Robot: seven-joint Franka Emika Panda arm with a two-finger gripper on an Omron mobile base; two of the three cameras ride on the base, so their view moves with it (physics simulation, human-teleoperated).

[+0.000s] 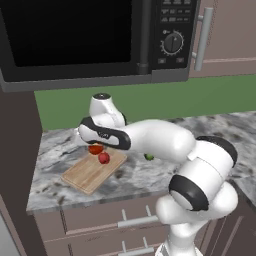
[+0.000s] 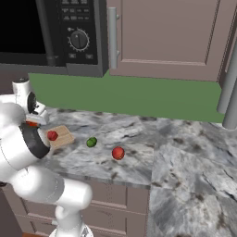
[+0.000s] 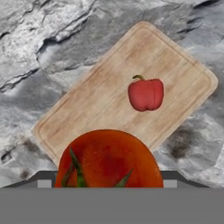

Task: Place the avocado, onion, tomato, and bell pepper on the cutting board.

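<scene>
Gripping a glossy red tomato [image 3: 109, 158], green-stemmed, the tool [image 1: 96, 148] hangs over the grained tan cutting board [image 3: 100, 100].

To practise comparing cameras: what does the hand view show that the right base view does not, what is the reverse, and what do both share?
Hand view alone: the stem and leaves of the tomato held in the gripper.
Right base view alone: the avocado and a red round item on the counter, and the microwave.
Both: the bell pepper on the cutting board.

A glossy white arm [image 1: 160, 142] of rounded, bulbous segments, joined by dark black bands at each joint.
</scene>
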